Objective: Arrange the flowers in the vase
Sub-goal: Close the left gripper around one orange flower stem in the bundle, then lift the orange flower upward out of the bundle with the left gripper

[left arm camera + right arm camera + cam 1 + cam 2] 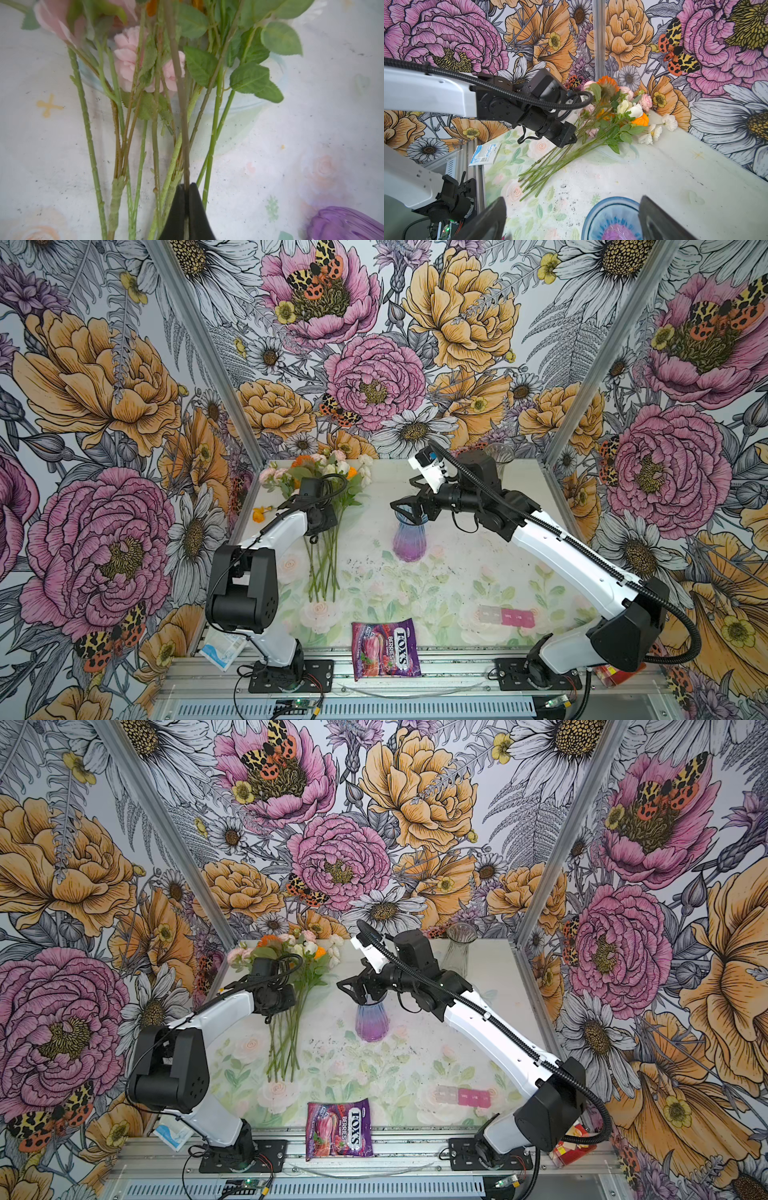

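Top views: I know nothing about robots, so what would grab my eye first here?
The walls, covered in giant printed blooms, dominate everything around the table. At the table's far left lies a bunch of flowers, where the left hand is shut on one stem. Mid-table stands a purple vase with no flowers in it, the right hand open at its mouth.

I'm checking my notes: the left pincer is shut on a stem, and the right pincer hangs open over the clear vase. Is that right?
No: the right pincer hangs open over the purple vase, not the clear vase, as the right wrist view shows. The left pincer is shut on a stem.
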You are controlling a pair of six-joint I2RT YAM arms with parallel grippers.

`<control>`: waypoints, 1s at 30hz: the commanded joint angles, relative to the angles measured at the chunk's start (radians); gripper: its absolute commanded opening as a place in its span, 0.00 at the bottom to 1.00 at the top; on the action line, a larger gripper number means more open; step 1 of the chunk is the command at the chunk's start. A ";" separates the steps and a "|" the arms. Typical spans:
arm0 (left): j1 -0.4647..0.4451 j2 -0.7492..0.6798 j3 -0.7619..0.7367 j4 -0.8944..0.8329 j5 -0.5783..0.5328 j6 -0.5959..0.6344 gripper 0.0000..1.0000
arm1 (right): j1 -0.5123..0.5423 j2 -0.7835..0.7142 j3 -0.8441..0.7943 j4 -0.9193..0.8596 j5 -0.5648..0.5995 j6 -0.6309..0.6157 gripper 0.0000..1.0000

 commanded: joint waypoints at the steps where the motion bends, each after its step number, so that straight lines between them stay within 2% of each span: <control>1: -0.009 -0.114 -0.013 -0.037 -0.012 0.032 0.00 | -0.004 -0.003 0.006 0.001 -0.015 -0.011 1.00; 6: -0.023 -0.222 -0.004 -0.126 -0.115 0.090 0.00 | -0.003 -0.008 0.009 0.002 -0.020 -0.005 0.99; 10: -0.046 -0.327 0.009 -0.126 -0.071 0.112 0.00 | -0.004 -0.011 0.009 0.001 0.010 0.006 0.99; 13: -0.153 -0.408 0.081 -0.099 -0.081 0.134 0.00 | -0.013 -0.012 0.009 0.000 0.012 0.008 0.99; 15: -0.264 -0.451 0.138 -0.046 -0.133 0.152 0.00 | -0.020 -0.018 0.002 0.001 -0.011 -0.011 1.00; 18: -0.377 -0.499 0.180 0.109 -0.166 0.131 0.00 | -0.025 -0.038 -0.012 0.000 -0.026 -0.043 0.99; 24: -0.424 -0.502 0.187 0.419 0.000 -0.022 0.00 | -0.021 -0.122 -0.078 0.002 -0.002 -0.062 0.99; 30: -0.494 -0.416 0.197 0.560 0.051 -0.019 0.00 | -0.005 -0.277 -0.276 0.069 0.070 -0.080 1.00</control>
